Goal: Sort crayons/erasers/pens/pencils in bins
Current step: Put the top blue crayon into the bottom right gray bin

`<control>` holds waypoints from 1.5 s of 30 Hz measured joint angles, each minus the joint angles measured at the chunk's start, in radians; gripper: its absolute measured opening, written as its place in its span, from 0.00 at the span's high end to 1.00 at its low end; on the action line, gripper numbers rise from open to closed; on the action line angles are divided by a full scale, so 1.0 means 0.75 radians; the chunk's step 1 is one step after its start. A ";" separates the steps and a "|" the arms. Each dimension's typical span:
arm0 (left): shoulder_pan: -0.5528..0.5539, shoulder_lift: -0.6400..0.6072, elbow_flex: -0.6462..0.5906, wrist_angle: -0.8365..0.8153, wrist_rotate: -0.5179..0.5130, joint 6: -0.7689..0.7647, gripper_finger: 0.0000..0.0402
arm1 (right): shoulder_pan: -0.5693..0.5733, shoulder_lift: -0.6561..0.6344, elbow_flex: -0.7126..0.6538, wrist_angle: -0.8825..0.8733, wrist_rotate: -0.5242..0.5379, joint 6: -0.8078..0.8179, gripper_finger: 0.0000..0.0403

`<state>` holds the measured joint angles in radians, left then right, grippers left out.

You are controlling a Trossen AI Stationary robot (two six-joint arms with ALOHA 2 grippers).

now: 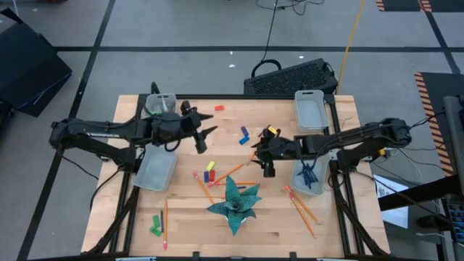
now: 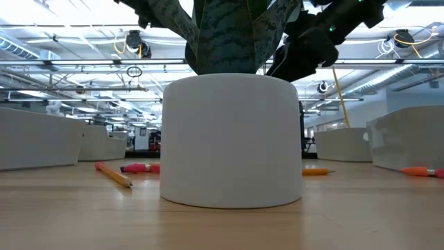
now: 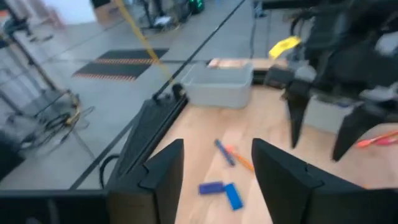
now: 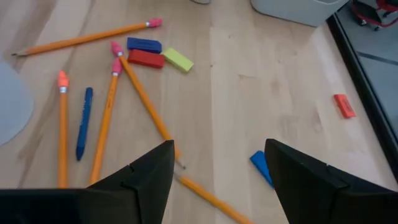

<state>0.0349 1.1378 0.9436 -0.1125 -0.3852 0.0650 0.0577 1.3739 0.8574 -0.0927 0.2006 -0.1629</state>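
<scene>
Left pincer: spread, empty, raised beside the left bins, likely awaiting a turn.
Pencils, pens: loose mid-table, unsorted.
Right pincer: spread, empty, poised above them, presumably for a pick.
Right-edge bin: pens gathered inside.

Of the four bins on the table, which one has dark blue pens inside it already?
The bin at the right side of the table, nearer the front edge, just below the right arm. Dark blue pens lie in it; no pens show in the other three.
</scene>
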 joint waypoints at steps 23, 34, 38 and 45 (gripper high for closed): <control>-0.064 -0.035 -0.151 -0.032 0.028 -0.172 0.27 | 0.014 0.000 0.000 -0.023 -0.027 -0.028 0.40; -0.206 -0.070 0.028 -0.017 0.079 -0.211 0.31 | 0.048 -0.113 0.105 -0.477 0.011 0.237 0.35; -0.263 -0.060 -0.005 -0.073 0.024 -0.127 0.31 | 0.084 -0.142 0.109 -0.513 0.010 0.263 0.31; -0.351 -0.053 -0.093 -0.214 -0.033 -0.586 0.32 | 0.164 -0.139 0.109 -0.545 0.019 0.289 0.29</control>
<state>-0.2285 1.0977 0.8736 -0.2727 -0.4099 -0.3744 0.1809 1.2697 0.9390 -0.5014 0.2151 0.0536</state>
